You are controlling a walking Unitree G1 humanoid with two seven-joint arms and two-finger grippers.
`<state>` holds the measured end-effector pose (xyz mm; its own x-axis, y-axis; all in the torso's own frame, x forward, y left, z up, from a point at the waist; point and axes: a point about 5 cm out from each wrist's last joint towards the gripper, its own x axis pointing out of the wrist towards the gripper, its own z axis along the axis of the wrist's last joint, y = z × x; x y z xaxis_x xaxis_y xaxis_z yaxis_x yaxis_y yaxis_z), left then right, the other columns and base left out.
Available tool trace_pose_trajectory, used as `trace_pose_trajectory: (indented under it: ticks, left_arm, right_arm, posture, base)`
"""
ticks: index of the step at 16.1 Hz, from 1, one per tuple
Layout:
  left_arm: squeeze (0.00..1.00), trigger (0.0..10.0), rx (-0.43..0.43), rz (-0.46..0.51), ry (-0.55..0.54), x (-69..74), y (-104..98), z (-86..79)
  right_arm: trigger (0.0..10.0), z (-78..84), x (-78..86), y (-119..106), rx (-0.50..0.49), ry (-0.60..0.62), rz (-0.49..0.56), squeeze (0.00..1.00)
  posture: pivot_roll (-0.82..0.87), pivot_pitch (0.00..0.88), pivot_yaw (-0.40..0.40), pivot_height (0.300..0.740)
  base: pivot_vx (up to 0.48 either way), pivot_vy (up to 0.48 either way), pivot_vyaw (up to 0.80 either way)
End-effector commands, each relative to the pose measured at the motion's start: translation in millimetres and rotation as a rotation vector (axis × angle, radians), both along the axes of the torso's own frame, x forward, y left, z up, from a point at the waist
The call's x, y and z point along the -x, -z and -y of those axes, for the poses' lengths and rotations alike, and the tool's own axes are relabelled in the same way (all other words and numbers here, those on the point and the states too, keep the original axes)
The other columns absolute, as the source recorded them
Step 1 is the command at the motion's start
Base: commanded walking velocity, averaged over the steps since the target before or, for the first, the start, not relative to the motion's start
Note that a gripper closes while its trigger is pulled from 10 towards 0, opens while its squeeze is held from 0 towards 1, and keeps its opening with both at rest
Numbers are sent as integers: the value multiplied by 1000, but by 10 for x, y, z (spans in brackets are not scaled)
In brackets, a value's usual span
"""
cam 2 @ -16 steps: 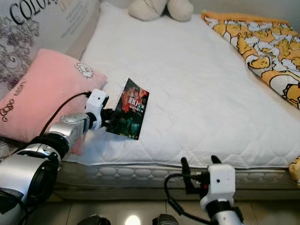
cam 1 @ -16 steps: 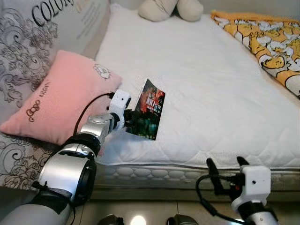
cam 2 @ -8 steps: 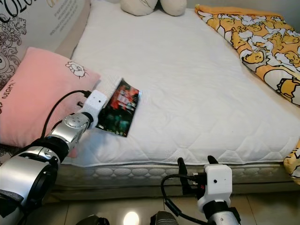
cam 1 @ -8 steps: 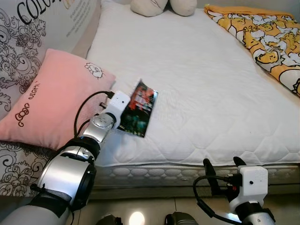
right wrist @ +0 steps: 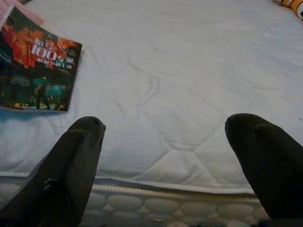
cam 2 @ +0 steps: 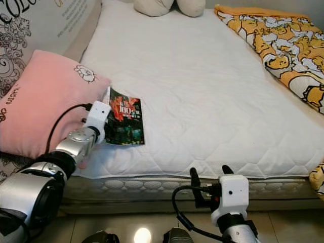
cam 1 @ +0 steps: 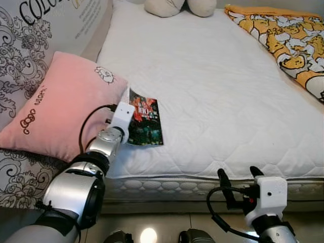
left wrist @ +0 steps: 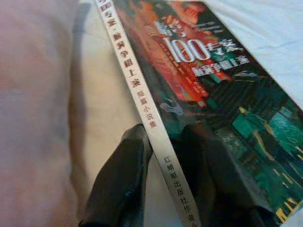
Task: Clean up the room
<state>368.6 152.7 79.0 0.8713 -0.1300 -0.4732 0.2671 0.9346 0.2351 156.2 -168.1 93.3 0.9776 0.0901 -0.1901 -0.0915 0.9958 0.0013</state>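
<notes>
A paperback book (cam 1: 147, 123) with a dark red and green cover lies on the white mattress (cam 1: 217, 86), its spine close to the pink pillow (cam 1: 61, 104). My left gripper (left wrist: 165, 137) is shut on the book at its spine edge, one black finger (left wrist: 124, 179) on the pillow side and the other on the cover. In the eye views that wrist (cam 1: 121, 115) reaches over the mattress's front left corner. My right gripper (cam 1: 238, 174) hangs low in front of the bed's edge, open, with nothing between its fingers (right wrist: 80, 156).
A yellow patterned blanket (cam 1: 288, 35) covers the bed's far right. A beige plush toy (cam 1: 179, 6) sits at the far end. A printed grey cushion (cam 1: 25, 45) stands behind the pink pillow. Tiled floor (cam 1: 162, 225) runs below the mattress edge.
The book, held tilted up a second ago, has been turned and lowered beside the pink pillow, still tilted in my left gripper. The right gripper stays low and open. The camera shifted slightly.
</notes>
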Motion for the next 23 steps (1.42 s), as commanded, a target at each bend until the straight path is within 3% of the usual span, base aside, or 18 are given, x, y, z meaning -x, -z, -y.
trace_pose_trajectory:
  ticks: [1,5,7,10,15,17,18,21,23]
  left_arm:
    - [1000,10000,-49,-8,68,14,22,65]
    - [1000,10000,-182,70,210,-45,-99,153]
    - [1000,10000,-255,155,318,-84,-208,264]
    - [1000,10000,-304,203,393,-104,-279,334]
    - [1000,10000,-336,173,342,-80,-202,217]
    - [1000,10000,-430,163,318,-67,-158,120]
    - [0,10000,-478,164,321,-62,-145,87]
    - [0,10000,-544,215,325,-79,-187,67]
    - [0,10000,-529,301,315,-124,-303,90]
  right_arm:
    - [10000,16,8,21,9,6,-19,0]
    - [10000,11,-3,27,7,5,-18,0]
    - [10000,-5,-16,30,4,4,-16,0]
    - [10000,-25,-50,35,-1,5,-10,0]
    - [10000,-37,-52,45,-5,6,-9,0]
    - [10000,-36,-54,52,-6,5,-12,0]
    - [10000,-35,-61,54,-6,3,-13,0]
    - [10000,-38,-69,60,-8,0,-16,0]
    - [10000,-47,-96,63,-10,2,-7,0]
  posture:
    - [-288,99,-32,714]
    - [-283,94,-28,714]
    - [-280,91,-25,714]
    - [-277,81,-18,714]
    - [-276,78,-15,714]
    - [-275,78,-16,714]
    - [-271,78,-19,714]
    - [-266,77,-20,714]
    - [-262,69,-16,714]
  base:
    - [0,0,0]
    - [0,0,0]
    - [0,0,0]
    - [0,0,0]
    - [0,0,0]
    - [0,0,0]
    - [0,0,0]
    - [0,0,0]
    - [0,0,0]
